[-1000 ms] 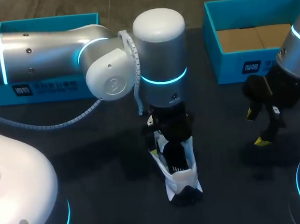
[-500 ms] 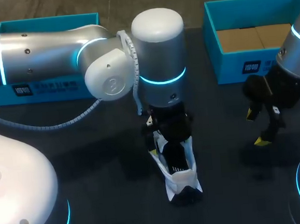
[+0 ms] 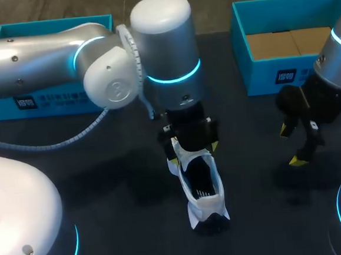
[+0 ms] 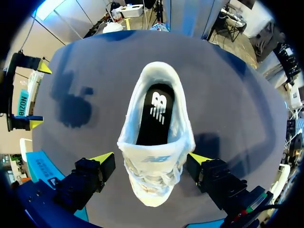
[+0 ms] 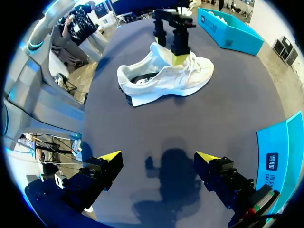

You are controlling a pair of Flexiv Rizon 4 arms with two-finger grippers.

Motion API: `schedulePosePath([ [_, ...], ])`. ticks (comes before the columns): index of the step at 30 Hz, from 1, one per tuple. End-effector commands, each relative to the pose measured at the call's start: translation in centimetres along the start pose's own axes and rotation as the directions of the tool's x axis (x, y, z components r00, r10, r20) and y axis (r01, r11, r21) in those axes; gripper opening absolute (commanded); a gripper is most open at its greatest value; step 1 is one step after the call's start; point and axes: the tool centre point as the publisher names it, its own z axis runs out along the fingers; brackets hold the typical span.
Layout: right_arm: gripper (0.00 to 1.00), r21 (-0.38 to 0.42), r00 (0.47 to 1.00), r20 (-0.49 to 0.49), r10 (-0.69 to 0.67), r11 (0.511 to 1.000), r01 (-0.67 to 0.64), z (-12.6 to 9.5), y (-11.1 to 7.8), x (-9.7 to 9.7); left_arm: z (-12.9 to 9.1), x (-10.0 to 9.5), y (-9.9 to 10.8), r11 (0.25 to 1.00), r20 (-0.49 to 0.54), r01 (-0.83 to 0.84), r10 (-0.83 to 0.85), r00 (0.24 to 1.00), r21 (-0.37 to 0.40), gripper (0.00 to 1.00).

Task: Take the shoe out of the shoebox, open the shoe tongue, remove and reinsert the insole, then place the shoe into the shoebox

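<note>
In the head view, the white shoe [image 3: 203, 191] is seen on the dark table, well apart from the shoebox [image 3: 267, 78]. In the left wrist view, the left gripper [image 4: 151, 158] is spread open astride the laces, and the insole [image 4: 154, 114] lies inside. In the right wrist view, the right gripper [image 5: 157, 156] is held open and empty, with the shoe well ahead.

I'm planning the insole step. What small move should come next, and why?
Probably lift the left gripper back off the shoe and narrow it: it hangs wide open at the laced end, while the right gripper is apart from the shoe and the black insole lies exposed.
</note>
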Motion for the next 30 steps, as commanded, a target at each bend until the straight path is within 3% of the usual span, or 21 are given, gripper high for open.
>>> schedulePosePath([
  [1, 1.0, 0.002, 1.0, 0.001, 0.001, 1.0, -0.001, 0.1, 0.0, 0.0, -0.9, 0.8, -0.1, 1.0, 0.021, -0.008, 0.008, 1.0, -0.003, 1.0],
  [16, 1.0, 0.002, 1.0, 0.001, 0.001, 1.0, -0.001, 0.1, 0.0, 0.0, -3.6, 0.3, 2.6, 1.0, 0.002, -0.015, 0.015, 1.0, 0.017, 1.0],
  [17, 1.0, 0.002, 1.0, 0.001, 0.001, 1.0, -0.001, 0.1, 0.0, 0.0, -3.7, 0.3, 2.7, 1.0, 0.0, -0.013, 0.013, 1.0, 0.015, 0.89],
  [19, 1.0, 0.002, 1.0, 0.001, 0.001, 1.0, -0.001, 0.1, 0.0, 0.0, -3.9, 0.3, 2.9, 1.0, -0.002, -0.012, 0.012, 1.0, 0.013, 0.76],
  [20, 1.0, 0.002, 1.0, 0.001, 0.001, 1.0, -0.001, 0.1, 0.0, 0.0, -4.0, 0.3, 2.9, 1.0, -0.003, -0.012, 0.012, 1.0, 0.014, 0.57],
  [21, 1.0, 0.002, 1.0, 0.001, 0.001, 1.0, -0.001, 0.1, 0.0, 0.0, -4.1, 0.3, 3.0, 1.0, -0.003, -0.011, 0.011, 1.0, 0.014, 0.46],
  [23, 1.0, 0.002, 1.0, 0.001, 0.001, 1.0, -0.001, 0.1, 0.0, 0.0, -4.2, 0.2, 2.9, 1.0, 0.001, -0.006, 0.006, 1.0, 0.019, 0.41],
  [30, 1.0, 0.002, 1.0, 0.001, 0.001, 1.0, -0.001, 0.1, 0.0, 0.0, -3.5, 0.3, 1.4, 1.0, 0.01, -0.006, 0.006, 1.0, 0.021, 0.4],
])
